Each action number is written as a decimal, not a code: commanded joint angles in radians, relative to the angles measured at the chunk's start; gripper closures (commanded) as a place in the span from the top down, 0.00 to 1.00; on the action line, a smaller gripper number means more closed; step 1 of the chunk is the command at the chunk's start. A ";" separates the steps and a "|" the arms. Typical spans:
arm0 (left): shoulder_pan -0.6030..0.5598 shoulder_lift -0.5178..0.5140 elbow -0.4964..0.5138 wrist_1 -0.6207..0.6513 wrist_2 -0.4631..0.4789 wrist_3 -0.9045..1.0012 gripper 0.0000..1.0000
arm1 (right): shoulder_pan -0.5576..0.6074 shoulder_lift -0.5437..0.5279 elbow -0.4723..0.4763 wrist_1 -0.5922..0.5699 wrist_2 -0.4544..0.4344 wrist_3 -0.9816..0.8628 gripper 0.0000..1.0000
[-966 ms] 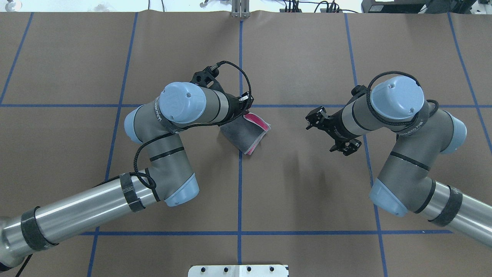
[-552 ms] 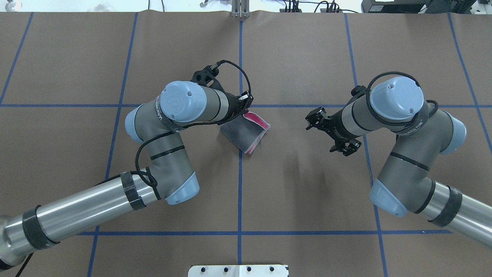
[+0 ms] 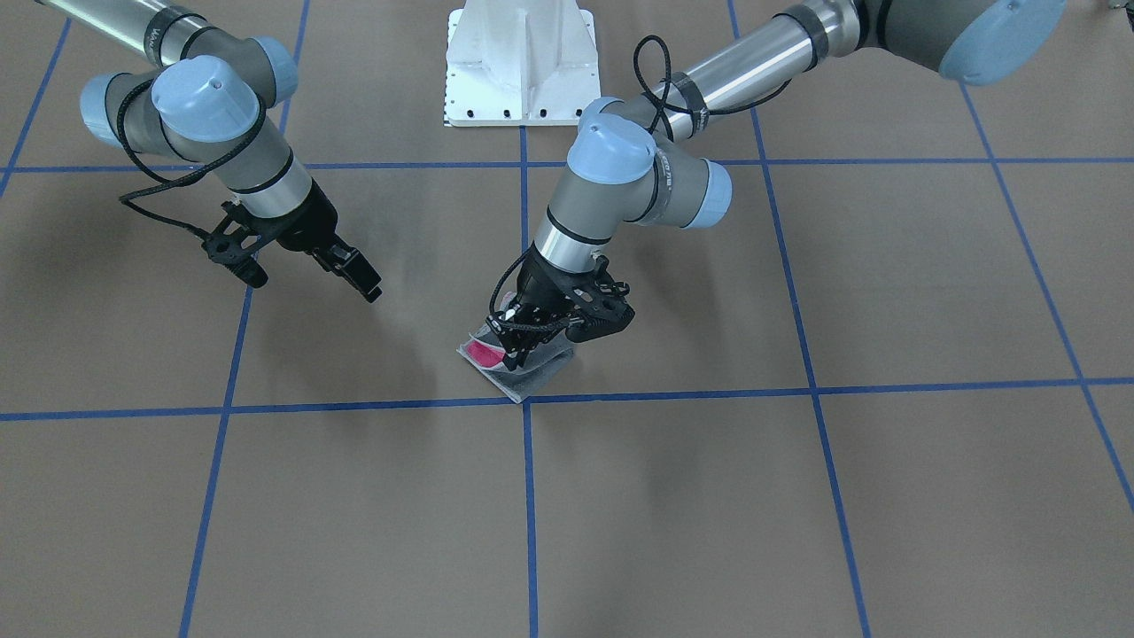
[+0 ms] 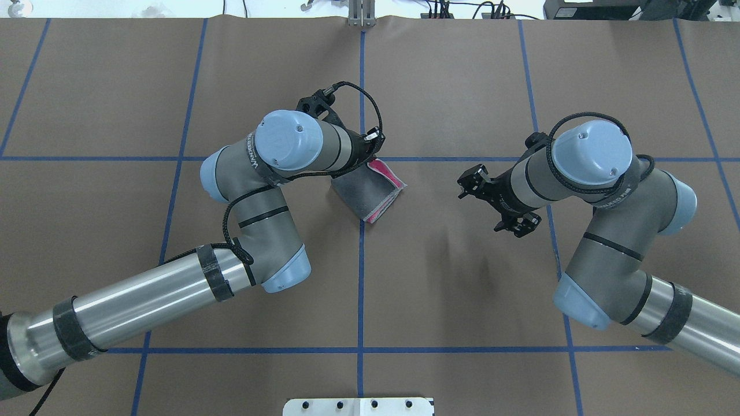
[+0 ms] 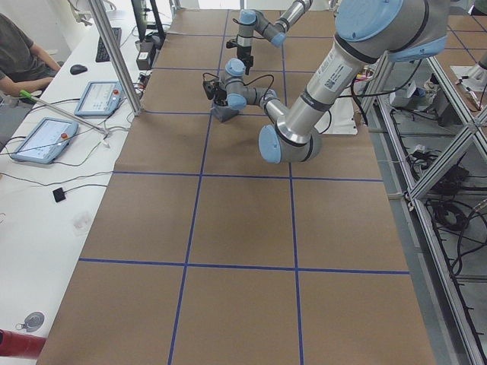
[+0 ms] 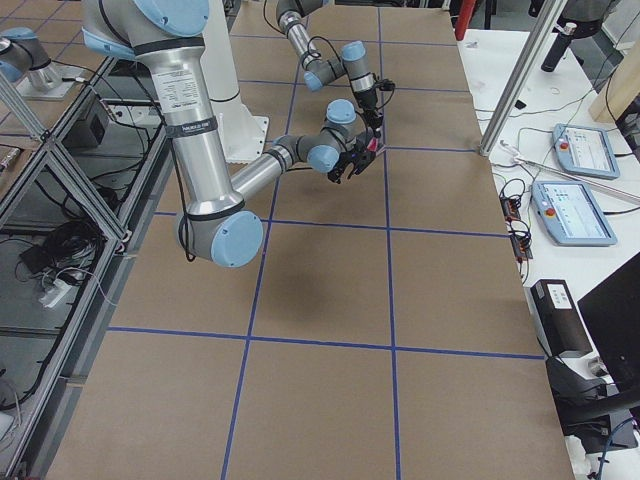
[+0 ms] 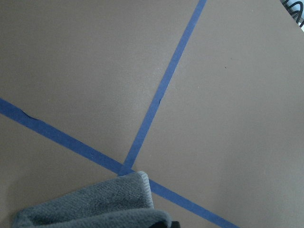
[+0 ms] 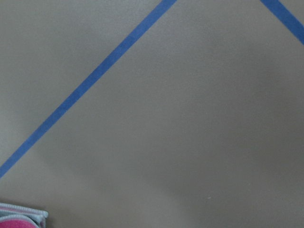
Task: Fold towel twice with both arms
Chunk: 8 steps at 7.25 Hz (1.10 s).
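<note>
Near the middle of the worktop point(image 4: 462, 300), just beside the crossing of two blue tape lines point(image 4: 361, 289), found the towel point(image 4: 363, 193) lying flat, folded into a small packet. Noted its grey face on top, with pink showing at the far corner and along one side edge, and a pale hem around the layers. Saw the left hand point(image 3: 563, 346) low over the towel's pink corner, tilted down, fingers together, one fingertip on or just above the cloth; could not tell which. Could not see that hand from overhead, hidden under the left arm point(image 4: 289, 141). Found the right hand point(image 4: 492, 202) well apart from the towel, raised off the worktop, fingers spread wide and holding nothing. Caught only a grey corner of the towel at the bottom of the left wrist view, touching the tape crossing, and a sliver of pink and hem at the bottom left of the right wrist view. Noted a white bolted base point(image 3: 521, 62) at the robot's edge of the worktop.
</note>
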 commanded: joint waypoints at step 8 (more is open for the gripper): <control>-0.039 -0.091 0.159 -0.083 -0.021 -0.005 1.00 | 0.007 -0.024 0.015 0.006 0.011 -0.014 1.00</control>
